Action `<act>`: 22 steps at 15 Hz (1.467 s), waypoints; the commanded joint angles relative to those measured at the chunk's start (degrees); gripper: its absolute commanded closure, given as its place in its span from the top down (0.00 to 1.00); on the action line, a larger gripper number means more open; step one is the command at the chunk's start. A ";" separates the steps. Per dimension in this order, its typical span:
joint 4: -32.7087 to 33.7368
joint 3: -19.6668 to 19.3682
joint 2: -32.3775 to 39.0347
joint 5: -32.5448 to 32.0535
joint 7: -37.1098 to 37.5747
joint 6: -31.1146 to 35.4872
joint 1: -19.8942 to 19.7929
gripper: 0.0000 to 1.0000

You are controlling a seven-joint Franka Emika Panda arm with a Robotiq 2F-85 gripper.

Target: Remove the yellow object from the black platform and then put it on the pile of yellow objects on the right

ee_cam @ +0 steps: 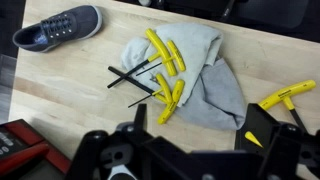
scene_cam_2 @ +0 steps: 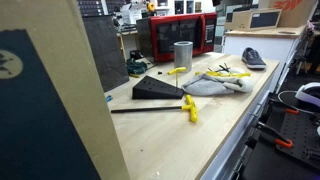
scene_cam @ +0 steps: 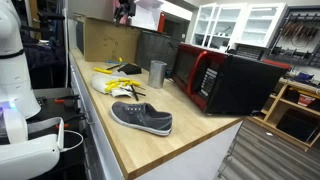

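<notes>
End effector (ee_cam: 190, 145) cropped at wrist-view bottom, jaws spread, empty; pile of yellow objects (ee_cam: 167, 78) unobstructed.

A loose heap of yellow-handled hex keys (ee_cam: 165, 75), black shafts crossing, lies on a grey cloth (ee_cam: 215, 95) on the wooden counter (ee_cam: 60, 95). A single yellow-handled key (scene_cam_2: 177, 70) lies beside the black wedge platform (scene_cam_2: 158, 89); contact unclear.
</notes>
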 commanded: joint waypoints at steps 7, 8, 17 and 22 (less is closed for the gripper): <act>0.15 -1.10 0.11 -0.19 0.22 -0.16 1.26 1.00; 0.15 -1.10 0.11 -0.19 0.22 -0.16 1.26 1.00; -2.71 0.22 1.09 -3.38 -2.30 10.16 4.56 1.00; -5.31 1.03 3.56 -6.12 -0.95 16.51 5.92 1.00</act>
